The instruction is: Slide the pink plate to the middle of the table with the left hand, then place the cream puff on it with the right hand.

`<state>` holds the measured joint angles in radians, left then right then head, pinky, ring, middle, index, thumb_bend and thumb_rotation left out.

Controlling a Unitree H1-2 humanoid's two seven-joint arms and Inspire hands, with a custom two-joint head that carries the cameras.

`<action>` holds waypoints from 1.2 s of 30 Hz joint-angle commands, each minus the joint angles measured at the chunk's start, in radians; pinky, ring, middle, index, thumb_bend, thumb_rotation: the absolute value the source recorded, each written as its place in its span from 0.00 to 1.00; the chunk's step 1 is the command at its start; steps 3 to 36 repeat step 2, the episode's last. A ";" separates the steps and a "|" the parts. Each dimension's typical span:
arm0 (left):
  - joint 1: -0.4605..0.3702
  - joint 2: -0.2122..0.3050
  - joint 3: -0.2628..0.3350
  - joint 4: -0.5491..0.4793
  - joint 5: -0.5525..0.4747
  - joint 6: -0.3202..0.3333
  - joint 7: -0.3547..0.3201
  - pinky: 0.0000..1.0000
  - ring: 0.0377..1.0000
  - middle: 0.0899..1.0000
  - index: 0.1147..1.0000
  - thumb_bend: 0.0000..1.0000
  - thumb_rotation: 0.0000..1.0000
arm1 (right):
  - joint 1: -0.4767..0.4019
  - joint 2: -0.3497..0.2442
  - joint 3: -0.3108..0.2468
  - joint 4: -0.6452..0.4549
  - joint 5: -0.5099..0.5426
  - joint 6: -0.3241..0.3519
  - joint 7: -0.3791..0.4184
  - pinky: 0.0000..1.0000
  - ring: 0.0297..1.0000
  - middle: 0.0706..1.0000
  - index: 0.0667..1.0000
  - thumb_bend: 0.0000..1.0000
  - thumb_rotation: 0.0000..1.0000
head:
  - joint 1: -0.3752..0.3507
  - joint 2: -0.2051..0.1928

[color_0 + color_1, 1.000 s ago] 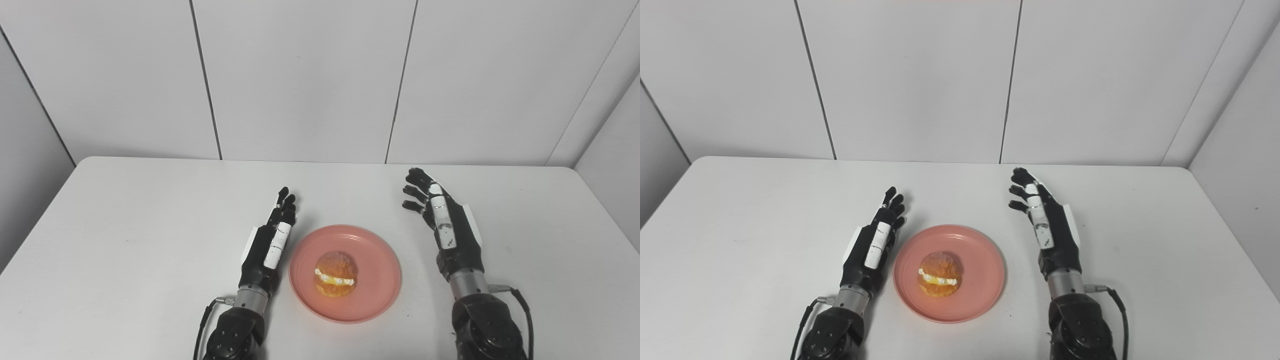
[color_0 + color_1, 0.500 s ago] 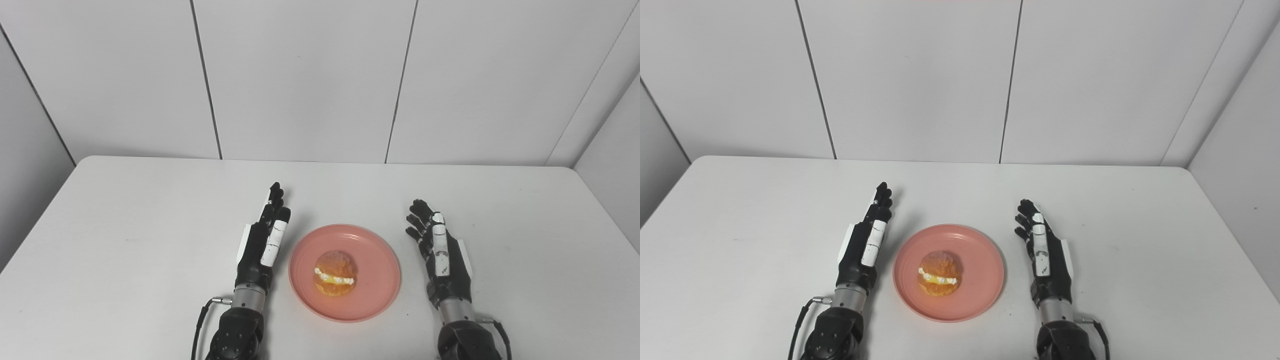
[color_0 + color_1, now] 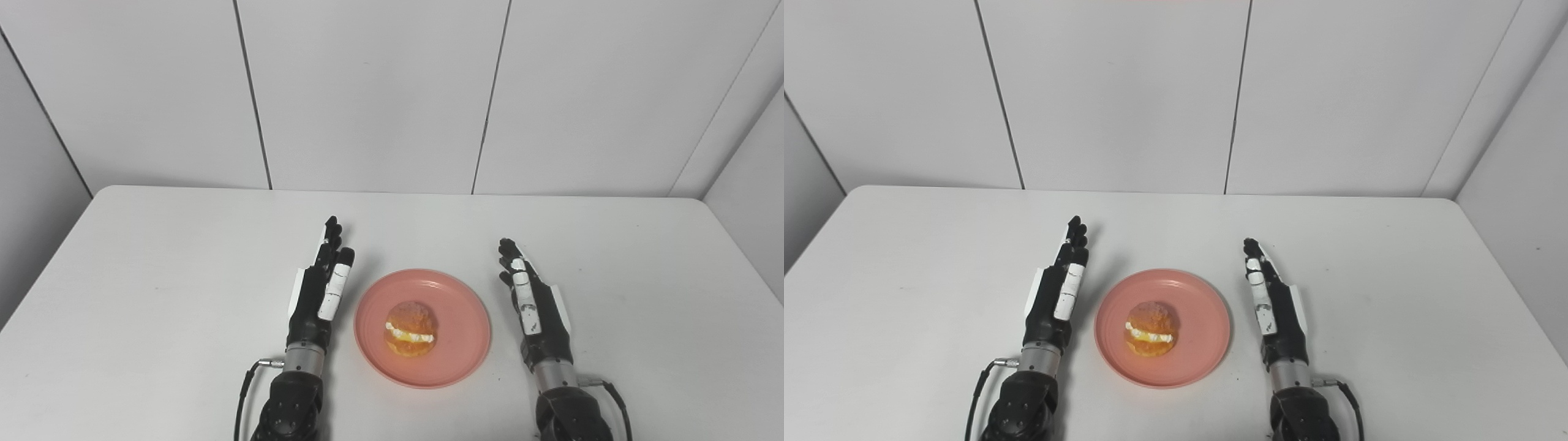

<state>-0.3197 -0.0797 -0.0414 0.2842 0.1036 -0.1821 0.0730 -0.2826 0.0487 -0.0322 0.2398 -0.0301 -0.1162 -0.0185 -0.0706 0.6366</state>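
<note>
White table (image 3: 153,275) carries one pink plate (image 3: 462,343) near its front middle, flat on the surface, a puff (image 3: 411,328) on it, and bare tabletop runs wide to either side.

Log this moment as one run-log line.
puff on plate | plate mid-table | left hand open, empty | right hand open, empty | task looks done

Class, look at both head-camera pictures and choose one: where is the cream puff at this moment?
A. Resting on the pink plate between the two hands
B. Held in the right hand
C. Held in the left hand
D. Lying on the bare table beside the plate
A. The cream puff sits on the pink plate, while the left hand and right hand flank the plate, fingers extended, holding nothing.
</note>
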 commanded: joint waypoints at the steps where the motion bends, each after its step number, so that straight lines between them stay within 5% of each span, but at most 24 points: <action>1: 0.035 -0.003 -0.001 0.011 -0.002 -0.005 0.006 1.00 1.00 1.00 0.97 0.90 0.96 | 0.010 -0.006 0.002 0.003 -0.006 0.004 -0.011 0.99 0.96 0.93 0.88 0.82 1.00 | 0.001 0.000; 36: 0.036 -0.004 -0.001 0.006 -0.003 0.001 0.005 1.00 1.00 1.00 0.97 0.91 0.96 | 0.010 -0.007 0.003 0.002 -0.005 0.006 -0.011 1.00 0.96 0.93 0.88 0.82 1.00 | 0.001 0.000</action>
